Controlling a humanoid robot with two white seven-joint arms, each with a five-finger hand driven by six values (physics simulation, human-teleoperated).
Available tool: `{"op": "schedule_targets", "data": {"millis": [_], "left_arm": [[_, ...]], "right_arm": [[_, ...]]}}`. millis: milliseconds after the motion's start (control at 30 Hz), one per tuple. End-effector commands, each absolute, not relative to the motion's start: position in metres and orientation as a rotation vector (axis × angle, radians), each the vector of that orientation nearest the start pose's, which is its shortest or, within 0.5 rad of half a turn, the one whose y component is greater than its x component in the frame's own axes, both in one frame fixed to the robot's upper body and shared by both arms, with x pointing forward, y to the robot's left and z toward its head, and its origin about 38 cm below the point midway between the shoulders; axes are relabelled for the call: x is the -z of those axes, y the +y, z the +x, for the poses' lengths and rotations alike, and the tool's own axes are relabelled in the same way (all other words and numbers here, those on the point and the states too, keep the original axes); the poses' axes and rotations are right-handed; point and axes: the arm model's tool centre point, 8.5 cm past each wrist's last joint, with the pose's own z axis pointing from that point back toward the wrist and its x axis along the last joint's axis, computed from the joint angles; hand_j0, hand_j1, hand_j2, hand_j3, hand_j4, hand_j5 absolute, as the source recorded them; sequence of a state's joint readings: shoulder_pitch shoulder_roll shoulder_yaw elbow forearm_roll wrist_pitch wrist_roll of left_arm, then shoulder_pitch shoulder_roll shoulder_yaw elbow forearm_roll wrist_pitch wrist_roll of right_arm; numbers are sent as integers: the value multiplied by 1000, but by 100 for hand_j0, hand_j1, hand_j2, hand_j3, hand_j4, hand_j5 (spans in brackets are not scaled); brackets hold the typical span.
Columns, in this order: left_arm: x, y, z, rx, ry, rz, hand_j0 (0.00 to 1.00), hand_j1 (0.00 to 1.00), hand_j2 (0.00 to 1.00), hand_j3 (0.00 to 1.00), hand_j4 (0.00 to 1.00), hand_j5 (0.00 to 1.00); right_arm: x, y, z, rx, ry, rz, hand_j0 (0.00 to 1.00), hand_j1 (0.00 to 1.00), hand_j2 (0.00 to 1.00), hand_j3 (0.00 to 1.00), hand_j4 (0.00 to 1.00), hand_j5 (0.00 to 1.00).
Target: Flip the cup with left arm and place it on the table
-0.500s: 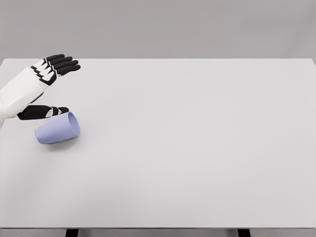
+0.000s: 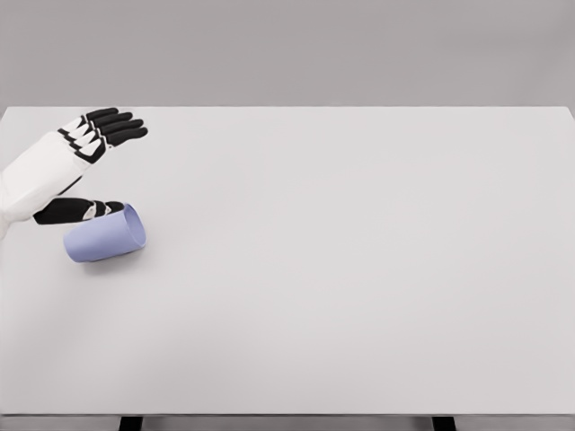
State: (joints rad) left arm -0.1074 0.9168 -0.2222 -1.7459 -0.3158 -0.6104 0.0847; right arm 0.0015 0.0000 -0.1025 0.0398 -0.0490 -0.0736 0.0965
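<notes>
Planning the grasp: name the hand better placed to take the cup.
Left. The left robot hand is open right beside the cup, which lies on its side; no right arm is in view.

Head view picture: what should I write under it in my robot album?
A robot's left hand, fingers spread, hovers beside a purple cup lying on its side on a white table.

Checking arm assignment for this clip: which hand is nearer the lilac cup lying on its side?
Left. The left hand is open just behind the cup, thumb by its upper edge, fingers spread farther back. The right hand is out of view.
</notes>
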Motion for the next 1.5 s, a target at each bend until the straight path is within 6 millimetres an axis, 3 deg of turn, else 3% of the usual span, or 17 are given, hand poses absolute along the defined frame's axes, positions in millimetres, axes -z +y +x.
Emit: {"op": "schedule_targets", "data": {"millis": [0, 67, 133, 167, 233, 400, 667, 933, 1467], "left_arm": [[-241, 338, 346, 1464, -2054, 527, 100, 100, 100, 100, 100, 100], [-242, 338, 347, 1488, -1990, 414, 100, 100, 100, 100, 100, 100], [-245, 335, 345, 1674, -1806, 184, 100, 100, 100, 100, 100, 100], [-256, 337, 345, 1730, -1771, 123, 100, 100, 100, 100, 100, 100], [-272, 339, 357, 1629, -1762, 110, 100, 100, 100, 100, 100, 100], [-245, 366, 383, 1202, -1342, 110, 100, 100, 100, 100, 100, 100], [-207, 386, 382, 924, -978, 109, 100, 100, 100, 100, 100, 100], [-181, 367, 389, 953, -933, 245, 100, 100, 100, 100, 100, 100], [-172, 353, 389, 975, -930, 216, 98, 98, 98, 98, 98, 98]], "right_arm": [[261, -263, -6, 148, -46, 5, 100, 100, 100, 100, 100, 100], [261, -263, -6, 148, -46, 5, 100, 100, 100, 100, 100, 100], [261, -263, -6, 148, -46, 5, 100, 100, 100, 100, 100, 100], [261, -263, -6, 148, -46, 5, 100, 100, 100, 100, 100, 100], [261, -263, -6, 148, -46, 5, 100, 100, 100, 100, 100, 100], [261, -263, -6, 148, -46, 5, 100, 100, 100, 100, 100, 100], [261, -263, -6, 148, -46, 5, 100, 100, 100, 100, 100, 100], [261, -263, -6, 148, -46, 5, 100, 100, 100, 100, 100, 100], [261, -263, -6, 148, -46, 5, 100, 100, 100, 100, 100, 100]]}}
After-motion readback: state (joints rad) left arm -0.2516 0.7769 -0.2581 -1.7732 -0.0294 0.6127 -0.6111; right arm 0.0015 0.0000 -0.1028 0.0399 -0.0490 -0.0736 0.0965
